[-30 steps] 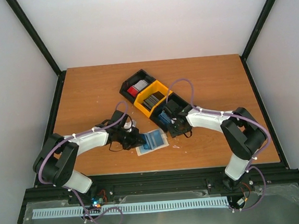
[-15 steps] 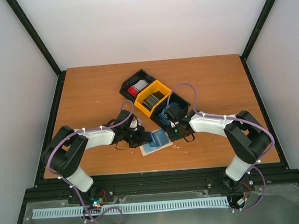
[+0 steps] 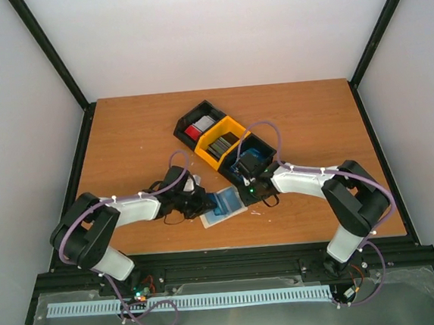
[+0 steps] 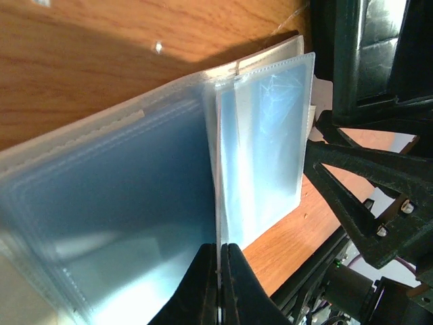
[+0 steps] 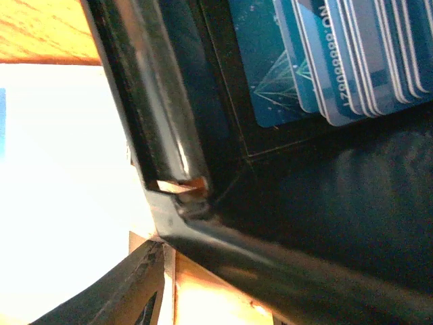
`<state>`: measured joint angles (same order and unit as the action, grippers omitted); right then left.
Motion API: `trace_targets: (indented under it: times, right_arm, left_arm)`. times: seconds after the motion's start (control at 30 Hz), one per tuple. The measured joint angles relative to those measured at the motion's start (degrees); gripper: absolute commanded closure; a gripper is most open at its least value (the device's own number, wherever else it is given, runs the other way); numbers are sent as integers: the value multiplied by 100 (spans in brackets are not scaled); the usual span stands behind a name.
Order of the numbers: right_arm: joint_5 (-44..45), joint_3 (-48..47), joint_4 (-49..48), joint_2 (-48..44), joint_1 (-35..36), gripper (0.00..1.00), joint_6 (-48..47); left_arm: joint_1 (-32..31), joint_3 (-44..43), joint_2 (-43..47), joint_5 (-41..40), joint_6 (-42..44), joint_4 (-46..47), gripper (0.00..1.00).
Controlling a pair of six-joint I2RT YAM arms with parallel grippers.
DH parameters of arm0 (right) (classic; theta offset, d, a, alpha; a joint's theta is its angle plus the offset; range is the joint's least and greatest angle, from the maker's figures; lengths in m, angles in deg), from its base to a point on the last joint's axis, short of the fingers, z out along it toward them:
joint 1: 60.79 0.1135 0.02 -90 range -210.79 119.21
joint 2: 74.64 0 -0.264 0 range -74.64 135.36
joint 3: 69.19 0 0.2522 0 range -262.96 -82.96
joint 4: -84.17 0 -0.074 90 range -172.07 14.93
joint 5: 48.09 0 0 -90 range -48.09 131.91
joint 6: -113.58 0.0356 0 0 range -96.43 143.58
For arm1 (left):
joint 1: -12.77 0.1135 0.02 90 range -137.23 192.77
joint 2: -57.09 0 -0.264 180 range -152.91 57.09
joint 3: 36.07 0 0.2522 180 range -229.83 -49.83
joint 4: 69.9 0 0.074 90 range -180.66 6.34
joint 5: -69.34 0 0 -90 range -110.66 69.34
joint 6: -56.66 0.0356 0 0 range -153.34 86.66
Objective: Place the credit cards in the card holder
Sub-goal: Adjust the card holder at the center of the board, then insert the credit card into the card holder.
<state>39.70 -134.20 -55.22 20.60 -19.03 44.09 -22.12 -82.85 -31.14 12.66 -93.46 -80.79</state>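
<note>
The card holder (image 3: 224,205) lay open on the worktop (image 3: 123,133) near its front edge, between the two arms and just in front of the bin tray (image 3: 232,123). The left claw (image 3: 204,202) reached it from the left. In the left wrist view that claw (image 4: 218,264) was clenched on the edge of one of the holder's clear plastic sleeves (image 4: 260,142), its fingertips (image 4: 203,271) pressed almost together on the thin sheet. A pale blue tint showed through the sleeves, but we could not tell how many cards were in them.

The right claw (image 3: 251,184) hung low beside the nearest black compartment of the tray. Its camera looked down on a row of pale blue credit cards (image 5: 338,61) standing on edge inside. That claw was partly open, but we could not tell whether it was closing. The dark grey cards (image 3: 218,146) sat in the yellow middle compartment, and the silver-and-red cards (image 3: 199,126) in the far black one.
</note>
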Motion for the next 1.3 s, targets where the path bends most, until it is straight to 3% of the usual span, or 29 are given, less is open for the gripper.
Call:
trace_targets:
  times: [0.23,0.7,1.03,1.3]
  right_arm:
    - [-13,-35,-37,39,103,59,168]
    - [-131,31,-216,20,297,59,398]
    - [-732,68,107,-273,376,35,251]
    - [-1080,-249,232,92,581,34,-149]
  left_arm:
    - [0,393,372,-238,-44,59,99]
    - [90,1574,1322,76,-234,975,99]
    - [179,1622,1696,-151,-372,629,99]
    - [205,1707,2100,-358,-608,232,99]
